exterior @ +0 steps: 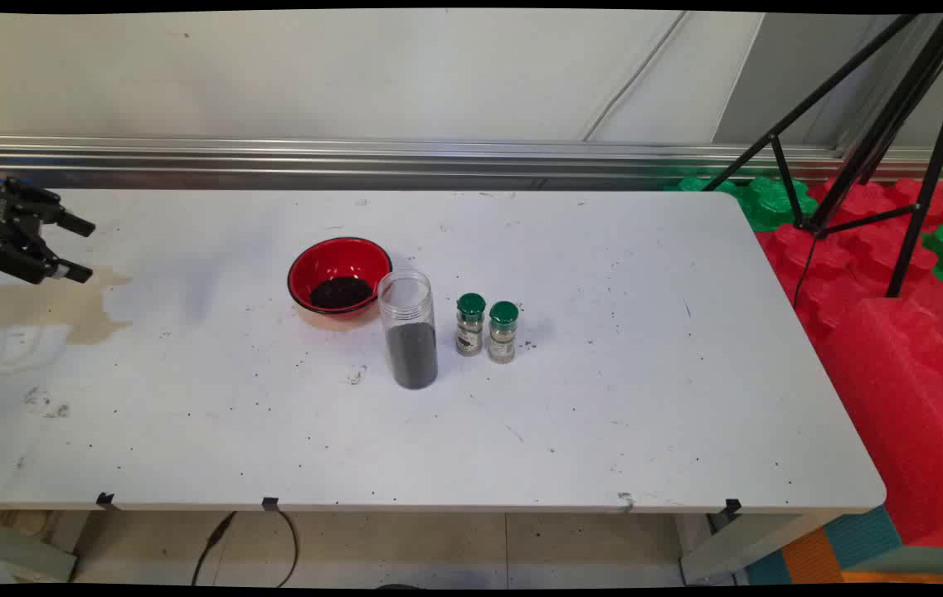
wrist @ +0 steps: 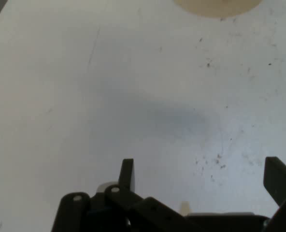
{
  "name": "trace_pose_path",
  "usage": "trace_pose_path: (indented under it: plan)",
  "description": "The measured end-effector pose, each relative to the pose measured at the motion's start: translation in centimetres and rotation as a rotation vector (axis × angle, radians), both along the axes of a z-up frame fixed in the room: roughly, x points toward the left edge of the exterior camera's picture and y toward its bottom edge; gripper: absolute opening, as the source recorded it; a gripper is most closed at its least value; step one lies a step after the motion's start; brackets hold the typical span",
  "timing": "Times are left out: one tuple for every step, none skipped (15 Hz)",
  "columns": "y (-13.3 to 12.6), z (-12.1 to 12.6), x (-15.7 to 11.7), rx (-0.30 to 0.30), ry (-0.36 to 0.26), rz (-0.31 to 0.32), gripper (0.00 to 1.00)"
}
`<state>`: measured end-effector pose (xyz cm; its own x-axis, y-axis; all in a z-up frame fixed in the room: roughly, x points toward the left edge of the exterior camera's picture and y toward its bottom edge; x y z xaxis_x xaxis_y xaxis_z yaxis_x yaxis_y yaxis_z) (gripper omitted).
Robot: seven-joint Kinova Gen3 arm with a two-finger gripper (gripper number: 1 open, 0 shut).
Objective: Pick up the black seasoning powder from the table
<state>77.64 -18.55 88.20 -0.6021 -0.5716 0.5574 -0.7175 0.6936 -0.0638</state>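
Well apart: spread, empty pincer [exterior: 83, 247], red bowl [exterior: 339, 276].

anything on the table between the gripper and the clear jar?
The red bowl. The gripper, jaws open and empty, sits at the table's left edge. Only bare tabletop and a tan stain lie between it and the red bowl; the bowl stands just left of the clear jar and slightly behind it.

White table [exterior: 604, 414] bears bowl [exterior: 339, 276], jar [exterior: 409, 330], perhaps spice bottles [exterior: 486, 328].

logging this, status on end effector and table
End effector open, empty, at table's left edge. Bowl, jar, two shakers mid-table. Nothing near it.
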Motion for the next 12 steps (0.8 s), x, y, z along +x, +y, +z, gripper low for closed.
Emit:
trace_pose_path:
  plan:
    - [-0.3, 0.0, -0.3, -0.005, -0.004, -0.025, 1.0]
    - [-0.7, 0.0, -0.6, -0.01, -0.008, -0.054, 1.0]
    - [-1.1, 0.0, -1.0, -0.017, -0.012, -0.085, 1.0]
    - [-1.3, -0.1, -1.2, -0.022, -0.013, -0.107, 1.0]
    - [-1.7, -0.1, -1.6, -0.028, -0.014, -0.135, 1.0]
    - [-1.9, -0.1, -1.9, -0.032, -0.014, -0.153, 1.0]
    - [-2.2, -0.1, -2.3, -0.038, -0.013, -0.179, 1.0]
    - [-2.5, -0.1, -2.6, -0.042, -0.011, -0.197, 1.0]
    - [-2.8, -0.2, -3.0, -0.046, -0.007, -0.222, 1.0]
    - [-3.2, -0.3, -3.5, -0.052, -0.001, -0.25, 1.0]
    - [-3.4, -0.4, -3.8, -0.055, 0.003, -0.27, 1.0]
    - [-3.8, -0.5, -4.3, -0.06, 0.009, -0.296, 1.0]
